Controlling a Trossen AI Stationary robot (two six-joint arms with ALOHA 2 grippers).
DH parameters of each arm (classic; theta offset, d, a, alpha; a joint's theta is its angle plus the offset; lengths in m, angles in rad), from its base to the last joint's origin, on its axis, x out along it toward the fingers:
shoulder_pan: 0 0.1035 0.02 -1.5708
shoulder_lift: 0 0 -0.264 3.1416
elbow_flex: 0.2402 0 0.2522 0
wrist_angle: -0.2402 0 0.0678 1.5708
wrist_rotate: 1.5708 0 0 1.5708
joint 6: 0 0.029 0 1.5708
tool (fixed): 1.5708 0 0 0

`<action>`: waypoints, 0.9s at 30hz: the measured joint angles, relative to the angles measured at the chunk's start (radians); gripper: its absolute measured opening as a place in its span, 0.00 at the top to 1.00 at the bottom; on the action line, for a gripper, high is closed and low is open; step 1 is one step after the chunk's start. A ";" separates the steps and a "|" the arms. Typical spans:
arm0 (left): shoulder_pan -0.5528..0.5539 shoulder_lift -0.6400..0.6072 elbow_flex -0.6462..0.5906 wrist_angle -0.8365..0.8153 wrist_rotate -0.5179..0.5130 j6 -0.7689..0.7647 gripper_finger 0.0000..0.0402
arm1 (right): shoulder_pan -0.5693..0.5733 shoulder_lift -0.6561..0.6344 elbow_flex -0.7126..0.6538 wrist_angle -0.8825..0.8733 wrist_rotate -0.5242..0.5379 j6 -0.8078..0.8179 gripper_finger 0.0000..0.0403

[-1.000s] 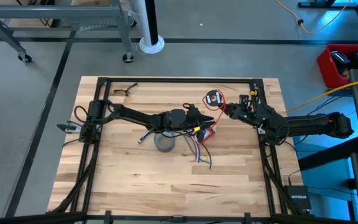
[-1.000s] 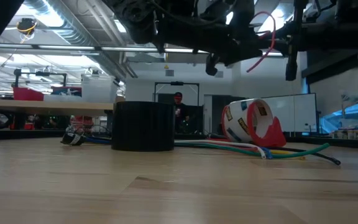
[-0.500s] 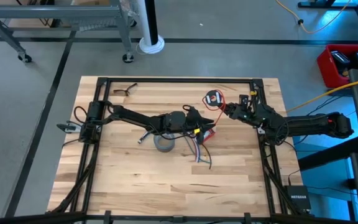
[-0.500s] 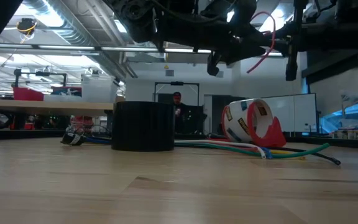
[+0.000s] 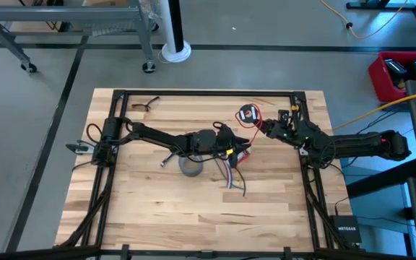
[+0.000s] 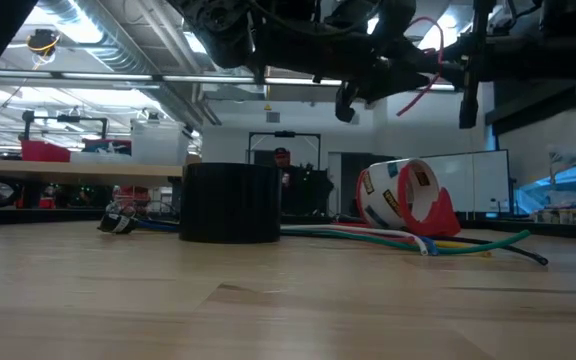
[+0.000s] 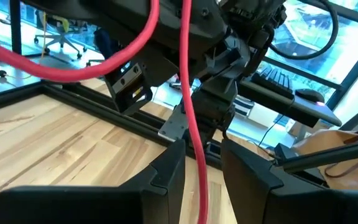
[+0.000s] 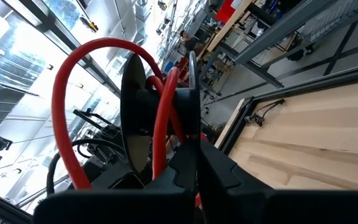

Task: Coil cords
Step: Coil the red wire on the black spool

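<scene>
A small black round spool [image 5: 248, 113] with a thin red wire [image 8: 157, 118] wound on it is held above the far right part of the table. My right gripper [image 5: 261, 128] is shut on it, which also shows in the right wrist view [image 8: 196, 149]. A loose loop of the wire [image 7: 188, 93] runs from the spool to my left gripper [image 5: 235, 140]. There it passes through the gap between the two parted fingers [image 7: 202, 152]. In the low view the wire [image 6: 430, 55] arches high above the table. My right gripper pinches the rim of one of the spool's thin round flanges [image 8: 192, 127] between its two fingertips. The spool is held flat beyond the fingers, lifted clear of the table. My left gripper has the red wire [image 7: 197, 168] running between its fingers, close to one finger [image 7: 169, 171]. I cannot tell whether the wire touches that finger.
A grey tape roll [image 5: 191, 167] stands below my left arm. A red tape dispenser [image 5: 241, 154] and a bundle of coloured cords [image 5: 231, 178] lie next to it. A pair of glasses [image 5: 144, 105] lies at the far left. A person [image 6: 280, 160] stands in the room beyond.
</scene>
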State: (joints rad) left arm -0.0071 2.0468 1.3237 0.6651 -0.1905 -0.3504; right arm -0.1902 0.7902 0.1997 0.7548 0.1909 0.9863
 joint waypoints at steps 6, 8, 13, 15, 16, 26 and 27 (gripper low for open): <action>0.000 0.033 0.033 0.000 -0.001 0.007 0.76 | 0.000 0.000 0.000 0.005 0.000 0.000 0.99; 0.000 0.049 0.050 -0.007 -0.001 0.012 0.76 | 0.000 0.000 -0.001 0.005 0.000 0.000 0.99; 0.002 0.078 0.085 -0.005 -0.002 0.012 0.76 | 0.000 0.000 -0.001 0.004 -0.001 0.000 0.99; 0.002 0.078 0.085 -0.001 -0.011 0.011 0.76 | 0.000 0.000 -0.001 0.005 -0.001 0.000 0.99; 0.002 0.078 0.085 -0.002 -0.019 0.010 0.76 | 0.000 0.000 -0.001 0.004 -0.001 0.000 0.99; -0.013 0.078 0.085 -0.047 -0.038 0.008 0.97 | 0.000 0.000 -0.002 0.005 0.000 -0.002 0.99; -0.015 0.078 0.085 -0.047 -0.038 0.007 0.98 | 0.000 0.000 -0.002 0.005 0.000 -0.005 0.99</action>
State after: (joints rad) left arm -0.0224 2.1246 1.4082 0.6179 -0.2287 -0.3438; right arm -0.1903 0.7898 0.1982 0.7596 0.1905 0.9815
